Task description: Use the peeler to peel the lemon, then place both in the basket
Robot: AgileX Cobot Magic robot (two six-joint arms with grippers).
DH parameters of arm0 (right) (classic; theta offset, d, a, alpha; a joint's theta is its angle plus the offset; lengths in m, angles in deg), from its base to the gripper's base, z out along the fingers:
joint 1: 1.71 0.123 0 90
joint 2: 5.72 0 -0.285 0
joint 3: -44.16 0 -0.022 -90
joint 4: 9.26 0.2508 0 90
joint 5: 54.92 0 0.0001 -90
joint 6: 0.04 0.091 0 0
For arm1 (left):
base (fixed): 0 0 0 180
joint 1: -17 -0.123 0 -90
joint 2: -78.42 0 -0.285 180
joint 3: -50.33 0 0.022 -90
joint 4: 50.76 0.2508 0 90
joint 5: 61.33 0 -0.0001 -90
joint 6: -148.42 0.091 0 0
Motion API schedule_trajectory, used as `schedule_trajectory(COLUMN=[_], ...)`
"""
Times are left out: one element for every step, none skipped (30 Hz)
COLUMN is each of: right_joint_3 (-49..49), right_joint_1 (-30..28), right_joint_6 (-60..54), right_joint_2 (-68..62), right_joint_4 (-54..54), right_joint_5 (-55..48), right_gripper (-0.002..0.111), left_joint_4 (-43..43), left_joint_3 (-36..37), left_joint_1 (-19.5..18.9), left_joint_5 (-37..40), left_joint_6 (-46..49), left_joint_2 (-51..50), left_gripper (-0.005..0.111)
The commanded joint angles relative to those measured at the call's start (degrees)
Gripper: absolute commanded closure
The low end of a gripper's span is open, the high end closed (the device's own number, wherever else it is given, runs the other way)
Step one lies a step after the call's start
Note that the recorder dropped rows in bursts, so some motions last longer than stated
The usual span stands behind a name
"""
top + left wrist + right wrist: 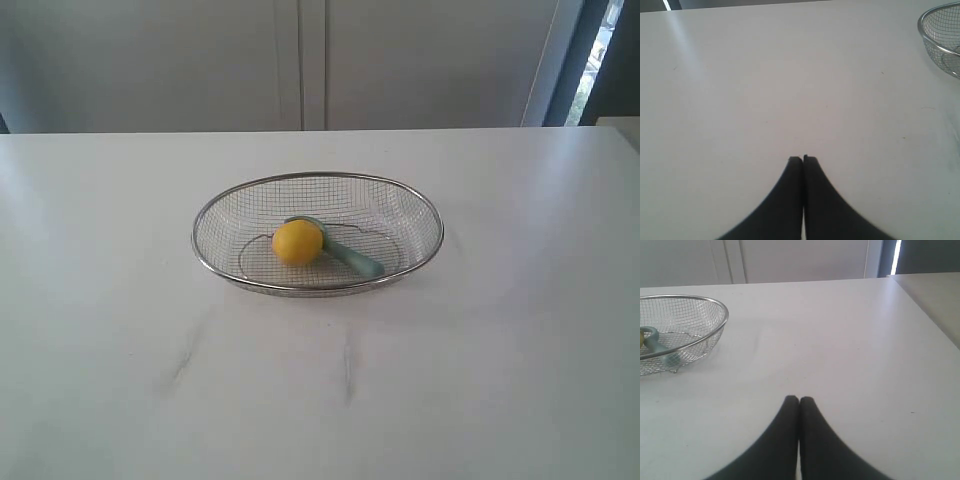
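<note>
**Lemon (297,242) and peeler (352,258) in basket (318,176), pincers well apart from them**

Exterior view: wire basket mid-desk (480,380), lemon inside, touching the peeler's head end, teal handle angled toward the right rim.

Left wrist view: left pincer (803,159) closed tip to tip, gripping nothing, over bare desk; only part of the basket's rim showing, well apart.

Right wrist view: right pincer (799,399) likewise pressed together, empty; basket well apart, with peeler handle and a sliver of lemon inside.

No text, label, brand, number or sign can be read anywhere in these views: not on the basket (405,195), the lemon (297,242), the peeler (352,259) or the counter (500,350).
</note>
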State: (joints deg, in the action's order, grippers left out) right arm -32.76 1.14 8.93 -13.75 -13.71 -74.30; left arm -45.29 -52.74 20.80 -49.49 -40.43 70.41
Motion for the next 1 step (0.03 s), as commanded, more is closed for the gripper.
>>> schedule_trajectory(right_joint_3=[-0.3], right_joint_1=[0.0], right_joint_6=[0.3], right_joint_2=[0.2], right_joint_4=[-0.3], right_joint_5=[0.1], right_gripper=[0.108], left_joint_4=[-0.2], left_joint_3=[0.3], left_joint_1=[-0.2], left_joint_5=[-0.2], left_joint_6=[-0.1], left_joint_2=[0.2], left_gripper=[0.107])
